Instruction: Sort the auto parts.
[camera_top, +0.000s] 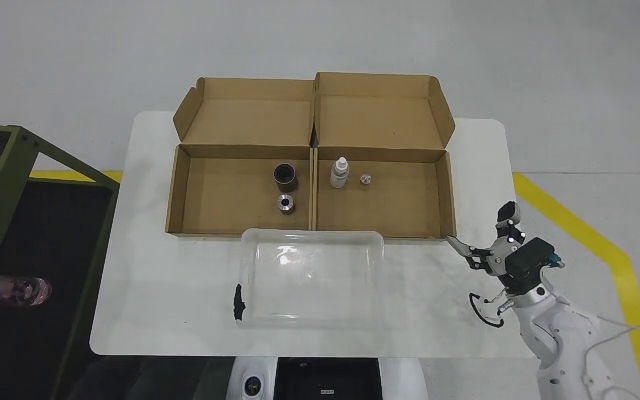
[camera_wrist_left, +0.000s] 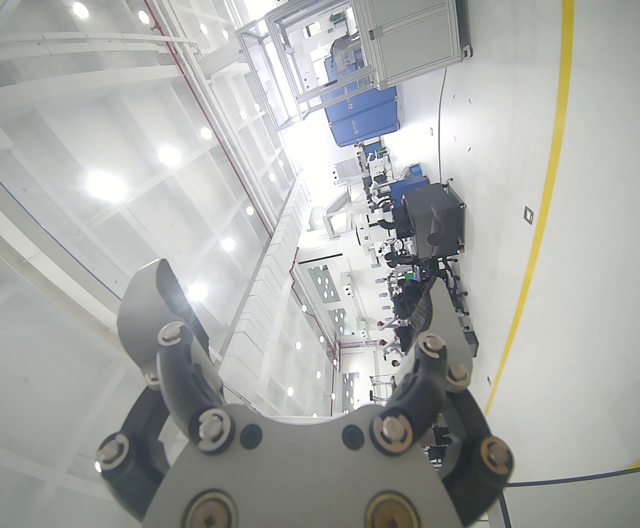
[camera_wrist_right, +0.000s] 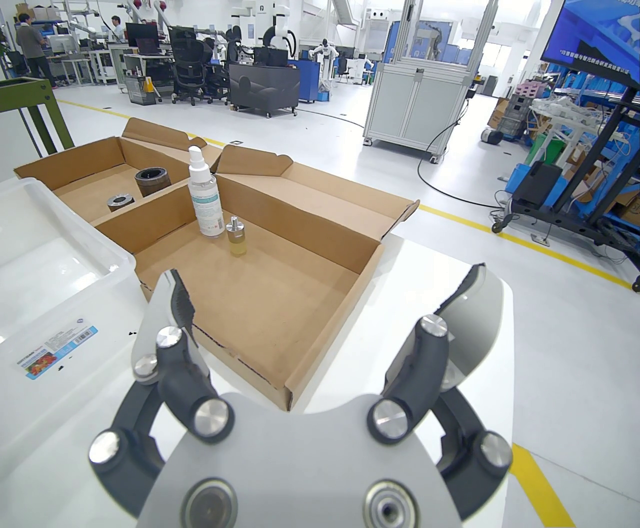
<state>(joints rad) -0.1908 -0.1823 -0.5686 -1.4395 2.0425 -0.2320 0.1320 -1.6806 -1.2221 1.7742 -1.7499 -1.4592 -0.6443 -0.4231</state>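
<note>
A barcode sticker (camera_wrist_right: 57, 347) sits on the clear plastic bin (camera_top: 320, 290), and the spray bottle (camera_top: 340, 172) carries a white label, its print too small to read. On the white worktop (camera_top: 160, 300), two lidded cardboard boxes touch side by side. The left box (camera_top: 225, 195) holds a dark cylindrical sleeve (camera_top: 286, 176) and a metal ring (camera_top: 286, 203). The right box (camera_top: 400, 205) holds the bottle and a small yellowish vial with a silver metal cap. A small black part (camera_top: 239, 300) lies at the bin's left wall. The right gripper (camera_wrist_right: 325, 280) hangs with fingers spread near the worktop's right corner. The left gripper (camera_wrist_left: 296, 277) is spread too, holding nothing.
</note>
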